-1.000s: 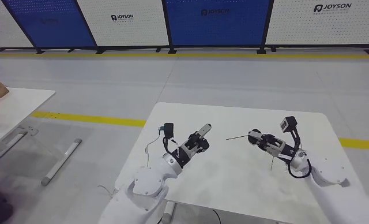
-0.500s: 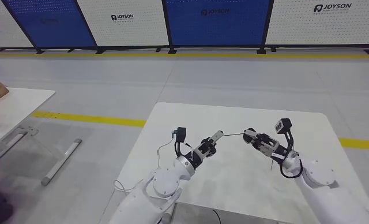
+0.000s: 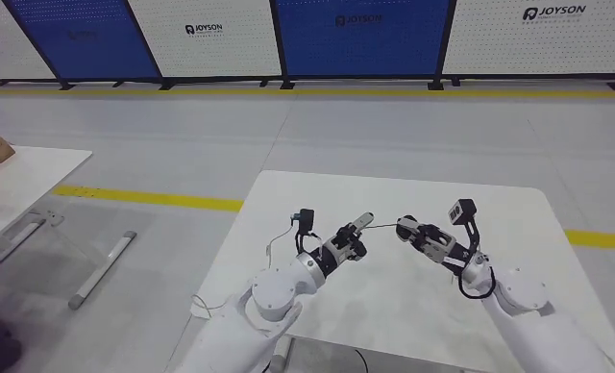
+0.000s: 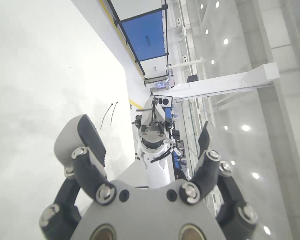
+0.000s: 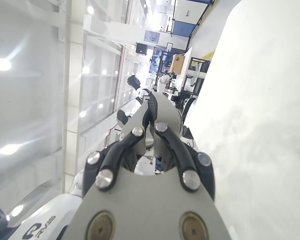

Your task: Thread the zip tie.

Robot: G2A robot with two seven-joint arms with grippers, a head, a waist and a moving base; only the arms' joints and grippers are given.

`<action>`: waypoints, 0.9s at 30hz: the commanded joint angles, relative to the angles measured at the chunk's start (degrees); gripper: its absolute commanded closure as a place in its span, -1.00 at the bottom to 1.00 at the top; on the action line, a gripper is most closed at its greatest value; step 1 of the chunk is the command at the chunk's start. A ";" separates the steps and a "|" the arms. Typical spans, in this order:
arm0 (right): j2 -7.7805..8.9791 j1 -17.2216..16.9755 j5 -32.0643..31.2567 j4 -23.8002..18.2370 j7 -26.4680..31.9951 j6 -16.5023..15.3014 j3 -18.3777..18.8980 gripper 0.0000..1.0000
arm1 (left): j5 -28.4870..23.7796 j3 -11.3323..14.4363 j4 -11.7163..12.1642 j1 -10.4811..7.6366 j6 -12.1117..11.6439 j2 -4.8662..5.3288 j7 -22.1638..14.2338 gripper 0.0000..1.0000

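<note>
Here's the worry: the zip tie [image 3: 384, 225] is a thin dark strip held out in the air above the table [image 3: 384, 306], bridging the gap from my right gripper [image 3: 405, 226] toward my left gripper [image 3: 361, 221]. A strip that slender will, I reckon, flex at a touch. If my left fingers close a shade off line, the free tip could flick aside and I'd pinch nothing. If I come in crooked I could bend it away from its own head, and then the threading won't line up. A tug against the right-hand grip might also drag it loose. Now the grippers: my left one is spread wide, pads well apart and nothing between them that I can make out. From above, the tip looks right at those fingers, but I can't tell whether it's inside the gap or just short. My right one is pressed together, pinching the tie's other end. Two spare ties [image 4: 107, 116] lie on the table beyond, untouched.
</note>
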 commanded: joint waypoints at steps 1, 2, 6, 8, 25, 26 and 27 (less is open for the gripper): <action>-0.24 0.33 -0.83 -0.06 -0.82 0.59 -0.46 1.00 | 0.06 0.18 0.51 -0.45 0.10 -0.12 1.14 -1.00; -0.24 0.33 -0.83 -0.06 -0.82 0.59 -0.46 1.00 | 0.06 0.18 0.51 -0.45 0.10 -0.12 1.14 -1.00; -0.24 0.33 -0.83 -0.06 -0.82 0.59 -0.46 1.00 | 0.06 0.18 0.51 -0.45 0.10 -0.12 1.14 -1.00; -0.24 0.33 -0.83 -0.06 -0.82 0.59 -0.46 1.00 | 0.06 0.18 0.51 -0.45 0.10 -0.12 1.14 -1.00; -0.28 0.06 -0.63 -0.21 -1.45 0.53 -0.29 1.00 | -7.83 0.72 1.28 -1.61 1.53 -0.79 0.25 -1.00; -0.35 -0.42 -0.17 -0.63 -2.12 0.41 -0.04 1.00 | -7.83 0.72 1.28 -1.61 1.53 -0.79 0.25 -1.00; -0.43 -0.92 0.37 -1.04 -2.58 0.17 0.31 1.00 | -7.83 0.72 1.28 -1.61 1.53 -0.79 0.25 -1.00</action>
